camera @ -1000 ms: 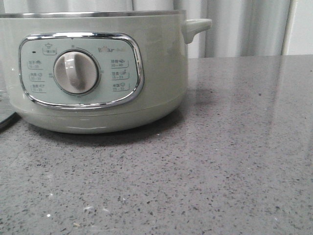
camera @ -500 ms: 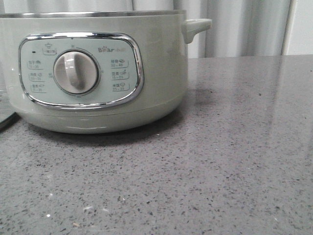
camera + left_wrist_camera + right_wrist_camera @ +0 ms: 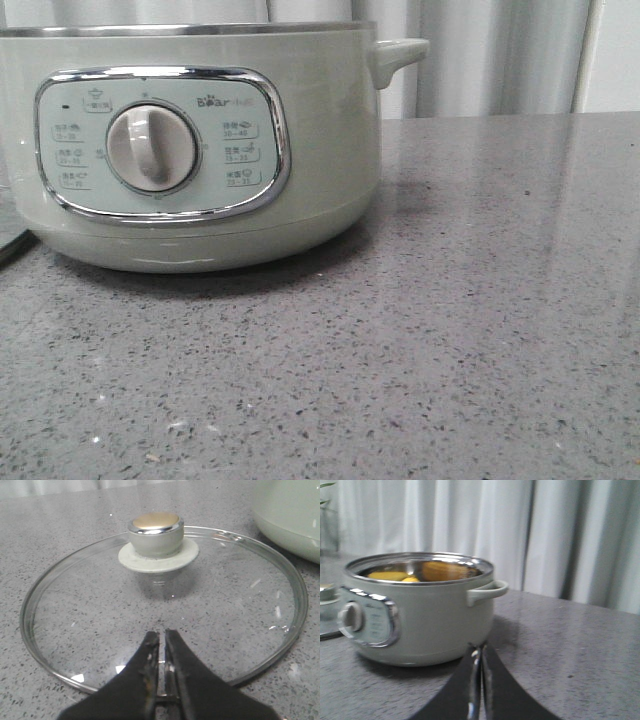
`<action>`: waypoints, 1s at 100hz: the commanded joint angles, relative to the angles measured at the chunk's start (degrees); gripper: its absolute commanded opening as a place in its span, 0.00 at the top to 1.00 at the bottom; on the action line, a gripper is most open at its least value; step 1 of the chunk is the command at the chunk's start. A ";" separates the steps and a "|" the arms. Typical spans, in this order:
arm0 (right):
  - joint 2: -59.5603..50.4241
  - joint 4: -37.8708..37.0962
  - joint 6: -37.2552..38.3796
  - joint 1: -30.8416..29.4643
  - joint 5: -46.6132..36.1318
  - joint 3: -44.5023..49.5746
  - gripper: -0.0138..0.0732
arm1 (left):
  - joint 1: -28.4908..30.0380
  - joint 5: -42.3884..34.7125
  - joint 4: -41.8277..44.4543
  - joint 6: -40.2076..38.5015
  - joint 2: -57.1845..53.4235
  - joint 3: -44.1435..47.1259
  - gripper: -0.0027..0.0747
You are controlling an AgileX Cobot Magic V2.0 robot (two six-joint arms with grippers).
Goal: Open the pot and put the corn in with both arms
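The pale green pot stands at the left of the grey table, its dial panel facing me and no lid on it. In the right wrist view the pot is open and the yellow corn lies inside, with a yellow shape on the inner wall behind it. My right gripper is shut and empty, low over the table in front of the pot near its side handle. My left gripper is shut and empty over the glass lid. Neither gripper shows in the front view.
The glass lid with its green, gold-topped knob lies flat on the table beside the pot. Grey speckled tabletop stretches to the right of the pot. Pale curtains hang behind.
In the front view the pot has shifted slightly to the left. Nothing else has changed.
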 commanded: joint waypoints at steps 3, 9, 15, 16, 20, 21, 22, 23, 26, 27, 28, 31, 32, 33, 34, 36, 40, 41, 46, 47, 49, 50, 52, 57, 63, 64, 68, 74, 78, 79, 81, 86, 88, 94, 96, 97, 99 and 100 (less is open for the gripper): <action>0.47 -0.12 -0.10 -4.83 -13.51 2.18 0.92 | 0.05 -2.17 -0.54 0.19 -1.89 0.35 0.99; 0.47 0.09 1.57 -8.29 -18.03 4.77 0.92 | 0.05 -2.17 -0.54 0.19 -1.89 0.35 0.99; 0.47 0.09 4.31 -11.76 -22.03 6.92 0.92 | 0.05 -2.17 -0.54 0.19 -1.89 0.35 0.99; 0.47 0.09 4.67 -12.13 -22.39 7.40 0.92 | 0.05 -2.17 -0.54 0.19 -1.89 0.35 0.99; 0.47 0.09 6.86 -14.31 -24.17 8.55 0.92 | 0.05 -2.17 -0.54 0.19 -1.89 0.35 0.99; 0.47 0.09 7.26 -14.66 -24.45 8.98 0.92 | 0.05 -2.17 -0.54 0.19 -1.89 0.35 0.99; 0.47 0.09 8.04 -15.35 -24.93 9.20 0.92 | 0.05 -2.17 -0.54 0.19 -1.89 0.35 0.99; 0.47 0.09 8.41 -15.70 -25.17 9.62 0.92 | 0.05 -2.17 -0.54 0.19 -1.89 0.35 0.99; 0.30 0.09 9.64 -17.03 -25.44 10.02 0.92 | 0.05 -2.17 -0.54 0.19 -1.89 0.35 0.99; 0.23 0.09 10.15 -17.70 -24.87 10.02 0.92 | 0.05 -2.17 -0.54 0.19 -1.89 0.35 0.99; 0.12 0.09 10.31 -18.03 -24.24 9.91 0.92 | 0.05 -2.17 -0.54 0.19 -1.89 0.35 0.99; -0.40 0.09 10.33 -19.26 -22.76 9.90 0.92 | 0.05 -2.17 -0.54 0.19 -1.89 0.35 0.99; -0.52 0.09 10.33 -19.88 -22.74 9.90 0.92 | 0.05 -2.17 -0.54 0.19 -1.89 0.35 0.99; -0.78 0.09 10.33 -20.18 -22.59 9.90 0.92 | 0.05 -2.17 -0.54 0.19 -1.89 0.35 0.99; -0.90 0.09 10.33 -20.75 -22.38 9.90 0.92 | 0.05 -2.17 -0.54 0.19 -1.89 0.35 0.99; -1.33 0.09 10.33 -21.57 -21.68 9.90 0.92 | 0.05 -2.17 -0.54 0.19 -1.89 0.35 0.99; -2.35 0.09 10.33 -22.94 -20.57 9.90 0.92 | 0.05 -2.17 -0.54 0.19 -1.89 0.35 0.99; -2.53 0.09 10.33 -23.49 -20.36 9.90 0.92 | 0.05 -2.17 -0.54 0.19 -1.89 0.35 0.99; -3.85 0.09 10.33 -25.35 -18.16 9.90 0.92 | 0.05 -2.17 -0.54 0.19 -1.89 0.35 0.99; -4.24 0.09 10.33 -25.60 -17.34 9.90 0.92 | 0.05 -2.17 -0.54 0.19 -1.89 0.35 0.99; -4.62 0.09 10.33 -26.33 -16.38 9.90 0.92 | 0.05 -2.17 -0.54 0.19 -1.89 0.35 0.99; -5.01 0.09 10.33 -26.78 -15.36 9.90 0.92 | 0.05 -2.17 -0.54 0.19 -1.89 0.35 0.99; -5.61 0.09 10.33 -27.20 -13.66 9.90 0.92 | 0.05 -2.17 -0.54 0.19 -1.89 0.35 0.99; -6.81 0.09 10.33 -28.60 -9.12 9.90 0.92 | 0.05 -2.17 -0.54 0.19 -1.89 0.35 0.99; -6.70 -0.02 10.33 -29.28 -4.61 9.90 0.92 | 0.05 -2.17 -0.54 0.19 -1.89 0.35 0.99; -6.70 -0.02 10.33 -29.29 -3.43 9.90 0.92 | 0.05 -2.17 -0.54 0.19 -1.89 0.35 0.99; -6.70 -0.26 10.33 -29.38 -0.10 9.90 0.92 | 0.05 -2.17 -0.54 0.19 -1.89 0.35 0.99; -6.70 -0.80 10.33 -29.38 4.03 9.90 0.92 | 0.05 -2.17 -0.54 0.19 -1.89 0.35 0.99; -6.70 -1.09 10.33 -29.38 6.63 9.90 0.92 | 0.05 -2.17 -0.54 0.19 -1.89 0.35 0.99; -6.70 -1.30 10.33 -29.38 7.01 9.90 0.92 | 0.05 -2.17 -0.54 0.19 -1.89 0.35 0.99; -6.70 -1.37 10.33 -29.38 8.00 9.90 0.92 | 0.05 -2.17 -0.54 0.19 -1.89 0.35 0.99; -6.70 -1.77 10.33 -29.38 9.97 9.90 0.92 | 0.05 -2.17 -0.54 0.19 -1.89 0.35 0.99; -6.70 -1.77 10.33 -29.38 10.60 9.90 0.92 | 0.05 -2.17 -0.54 0.19 -1.89 0.35 0.99; -6.70 -1.77 10.33 -29.38 12.31 9.90 0.92 | 0.05 -2.17 -0.54 0.19 -1.89 0.35 0.99; -6.70 -1.77 10.33 -29.38 12.92 9.90 0.92 | 0.05 -2.17 -0.54 0.19 -1.89 0.35 0.99; -6.70 -1.77 10.33 -29.38 13.16 9.90 0.92 | 0.05 -2.17 -0.54 0.19 -1.89 0.35 0.99; -6.70 -1.77 10.33 -29.38 13.89 9.90 0.92 | 0.05 -2.17 -0.54 0.19 -1.89 0.35 0.99; -6.70 -1.77 10.33 -29.38 14.17 9.90 0.92 | 0.05 -2.17 -0.54 0.19 -1.89 0.35 0.99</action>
